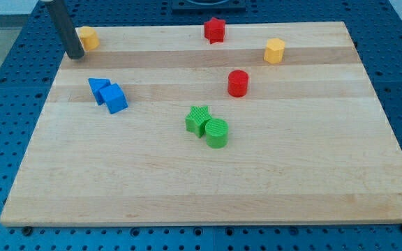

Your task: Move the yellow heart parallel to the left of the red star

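Note:
The yellow heart (pixel 88 37) lies at the top left corner of the wooden board (pixel 208 181). The red star (pixel 214 30) lies at the top edge, near the middle, well to the right of the heart. My tip (pixel 75 56) rests on the board just left of and below the yellow heart, touching or almost touching its left side. The rod partly hides the heart's left edge.
A yellow hexagonal block (pixel 274 51) sits at the upper right. A red cylinder (pixel 238 83) lies below it to the left. Two blue blocks (pixel 109 94) touch at the left. A green star (pixel 199 119) and a green cylinder (pixel 217 133) touch near the middle.

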`<act>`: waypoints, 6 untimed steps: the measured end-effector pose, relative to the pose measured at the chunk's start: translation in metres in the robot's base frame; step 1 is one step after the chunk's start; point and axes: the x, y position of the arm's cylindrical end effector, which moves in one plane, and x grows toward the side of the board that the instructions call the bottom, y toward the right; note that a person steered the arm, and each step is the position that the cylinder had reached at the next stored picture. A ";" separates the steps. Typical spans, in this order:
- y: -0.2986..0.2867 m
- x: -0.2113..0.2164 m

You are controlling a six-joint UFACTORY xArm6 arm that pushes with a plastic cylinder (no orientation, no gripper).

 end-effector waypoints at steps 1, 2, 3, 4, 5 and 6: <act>0.000 -0.020; 0.000 -0.024; 0.000 -0.038; 0.000 -0.037; 0.006 0.005; 0.068 0.040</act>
